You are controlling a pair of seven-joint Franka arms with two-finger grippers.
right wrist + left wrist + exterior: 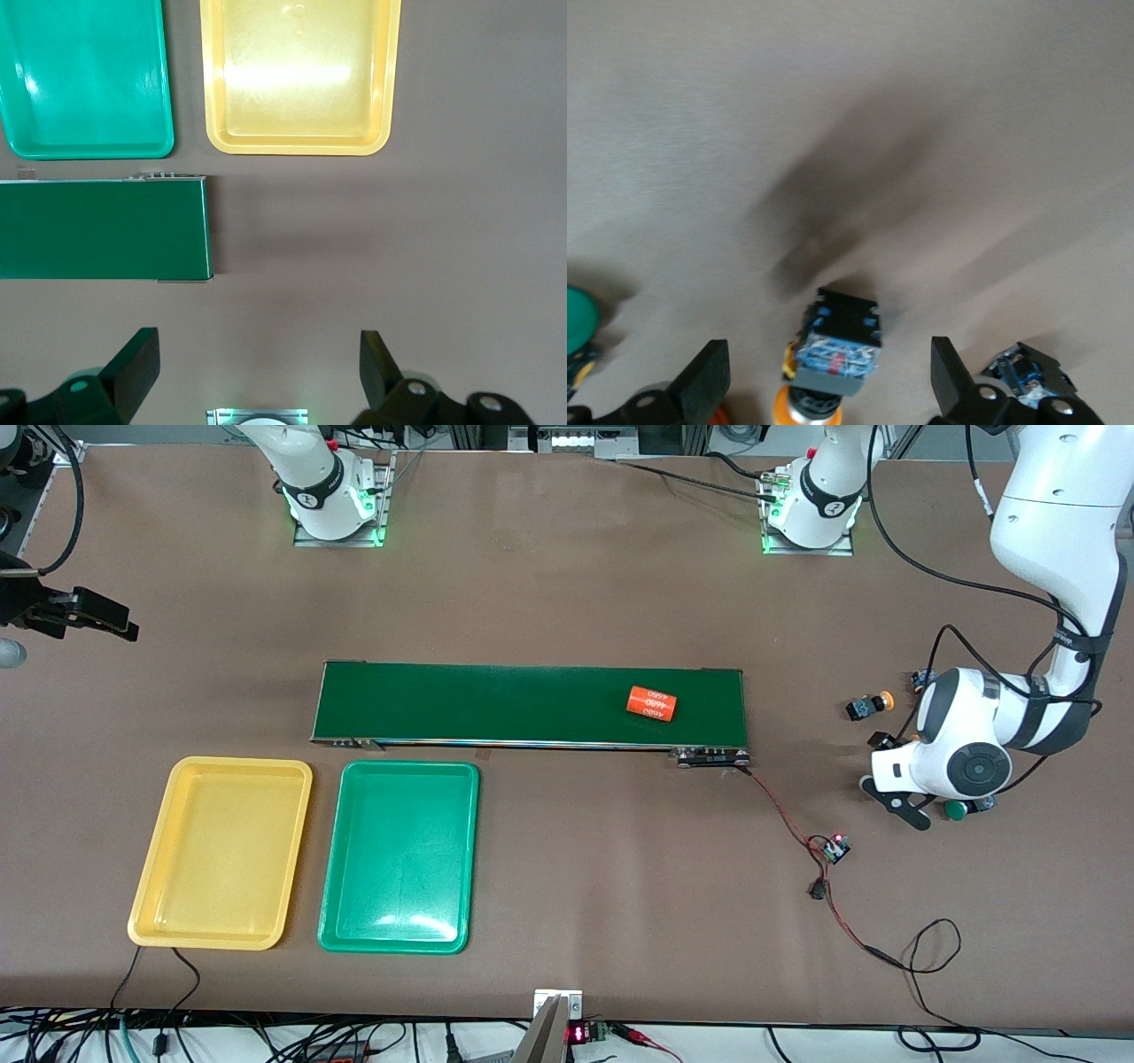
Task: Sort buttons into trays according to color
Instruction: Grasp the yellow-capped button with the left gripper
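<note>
We see the left gripper low over the worktop at the left arm's end, its jaws spread wide and gripping nothing. In the left wrist view a button with a yellow-orange cap lies between the two fingers, touching neither. A green-capped button shows at one edge of that view, and another button body lies just beside the other finger, its cap hidden.

In the front view a second yellow-orange button lies on the worktop near the left arm's wrist, farther from the front camera than the green cap that peeks out beneath the wrist.

The right gripper waits in the air over the right arm's end of the worktop, well apart from the buttons, its jaws likewise open and holding nothing.

The yellow tray and the green tray lie side by side, nearer to the front camera than the dark-green conveyor belt, the yellow one closer to the right arm's end. An orange cylinder with white print lies on the belt toward the left arm's end.
</note>
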